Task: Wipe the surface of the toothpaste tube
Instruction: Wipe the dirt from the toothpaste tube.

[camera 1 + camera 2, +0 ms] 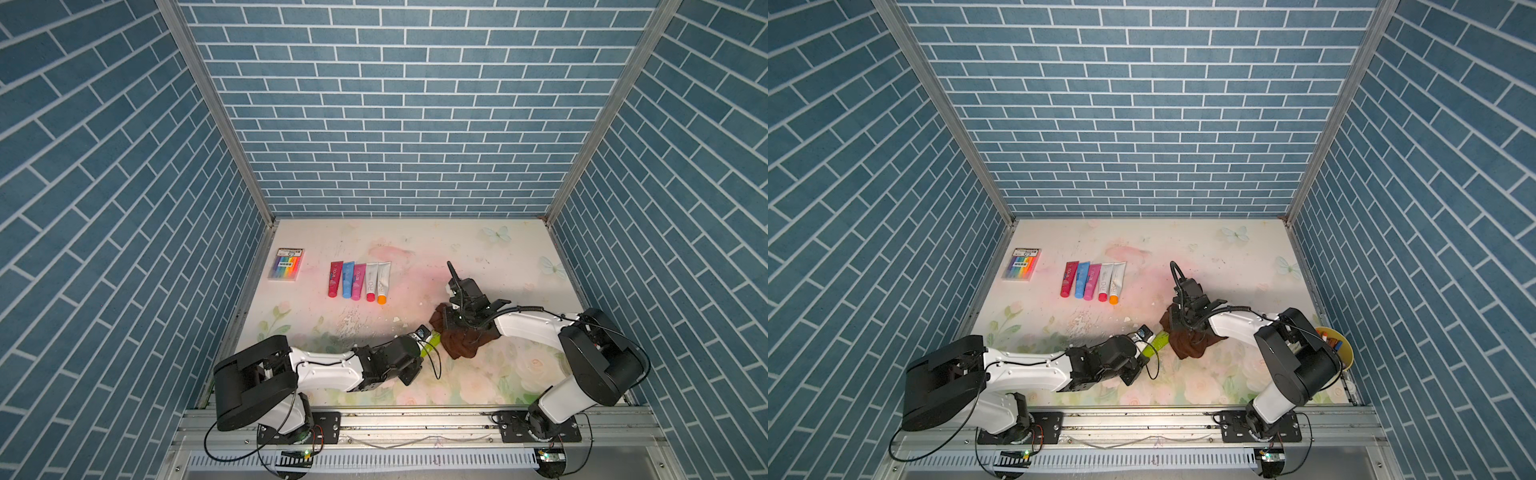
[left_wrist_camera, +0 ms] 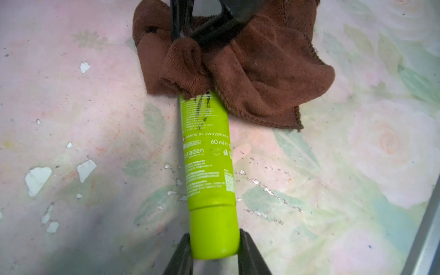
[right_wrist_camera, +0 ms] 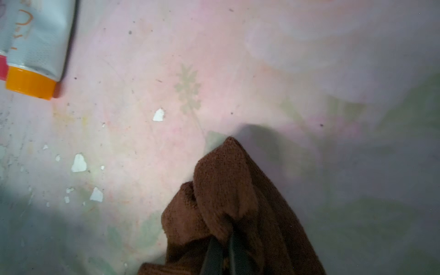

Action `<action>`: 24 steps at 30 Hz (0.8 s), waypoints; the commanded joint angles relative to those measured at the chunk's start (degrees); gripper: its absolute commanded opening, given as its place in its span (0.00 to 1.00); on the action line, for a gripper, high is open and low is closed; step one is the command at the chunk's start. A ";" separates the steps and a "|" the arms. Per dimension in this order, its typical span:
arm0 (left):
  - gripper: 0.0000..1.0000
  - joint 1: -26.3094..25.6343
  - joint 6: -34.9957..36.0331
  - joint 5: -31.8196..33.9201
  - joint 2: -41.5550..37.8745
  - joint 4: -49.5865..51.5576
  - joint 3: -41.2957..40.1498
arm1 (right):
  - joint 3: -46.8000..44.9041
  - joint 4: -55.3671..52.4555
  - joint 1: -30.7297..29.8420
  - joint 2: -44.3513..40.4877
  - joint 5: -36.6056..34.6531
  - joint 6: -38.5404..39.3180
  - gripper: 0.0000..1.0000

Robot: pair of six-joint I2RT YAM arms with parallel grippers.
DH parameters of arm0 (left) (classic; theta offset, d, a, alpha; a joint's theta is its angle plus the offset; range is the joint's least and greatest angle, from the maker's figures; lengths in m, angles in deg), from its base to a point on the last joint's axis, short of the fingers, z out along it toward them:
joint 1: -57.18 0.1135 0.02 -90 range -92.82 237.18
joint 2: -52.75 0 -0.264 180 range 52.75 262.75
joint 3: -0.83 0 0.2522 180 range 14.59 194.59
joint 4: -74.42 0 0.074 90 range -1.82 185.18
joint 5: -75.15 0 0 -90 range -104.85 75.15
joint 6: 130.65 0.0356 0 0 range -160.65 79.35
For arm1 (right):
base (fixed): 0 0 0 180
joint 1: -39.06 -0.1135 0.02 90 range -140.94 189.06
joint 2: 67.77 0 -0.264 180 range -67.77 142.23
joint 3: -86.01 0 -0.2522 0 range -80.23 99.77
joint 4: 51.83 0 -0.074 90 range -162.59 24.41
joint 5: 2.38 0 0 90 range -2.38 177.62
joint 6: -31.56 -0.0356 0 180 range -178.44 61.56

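I am looking down at a floral-printed table [image 1: 478, 257] inside a blue brick-patterned booth, with both arms meeting near the front centre.

My left gripper [image 2: 214, 242] is clamped on the cap end of a lime-green toothpaste tube [image 2: 207, 154], one finger on each side of the cap. The tube points away from that gripper toward the right arm, low over the table. I cannot tell whether it rests on the surface.

My right gripper [image 3: 225, 257] is pinched tight on a bunched fold of a brown cloth [image 2: 262, 78]. The cloth drapes over the tube's far end and hides it, and the rest spills onto the table just beside the tube.

Dark scribbled marks [image 2: 202, 101] show on the tube right at the cloth's edge. From there to the cap, the printed green body looks clean.

I judge the wiping to be under way but not finished: cloth and tube are in contact, the marks at the cloth's edge remain, and I cannot check the part hidden underneath or the tube's underside.

Well apart, toward the back left, five other tubes [image 1: 359, 280] lie side by side in a row, caps toward me. A pack of coloured pens [image 1: 287, 264] lies further left.
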 commanded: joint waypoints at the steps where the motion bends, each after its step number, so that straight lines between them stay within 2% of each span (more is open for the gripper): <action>1: 0.03 -0.81 0.03 0.16 0.47 1.51 -0.52 | -3.30 -8.13 0.73 -2.29 -3.13 1.74 0.00; 7: 0.03 -1.14 0.35 -0.35 2.09 1.64 0.37 | -4.60 -5.94 -2.88 -10.17 8.42 1.56 0.00; 11: 0.03 -1.08 0.59 -0.59 2.97 1.72 0.82 | -4.52 -3.45 -8.10 -10.52 12.05 0.23 0.00; 18: 0.03 -1.25 0.67 -0.69 3.29 1.82 1.00 | -6.88 3.29 -9.61 -3.17 13.27 -1.61 0.00; 24: 0.03 -1.33 0.62 -0.57 3.21 1.91 1.01 | -8.83 -0.42 -8.33 0.46 6.20 -3.51 0.00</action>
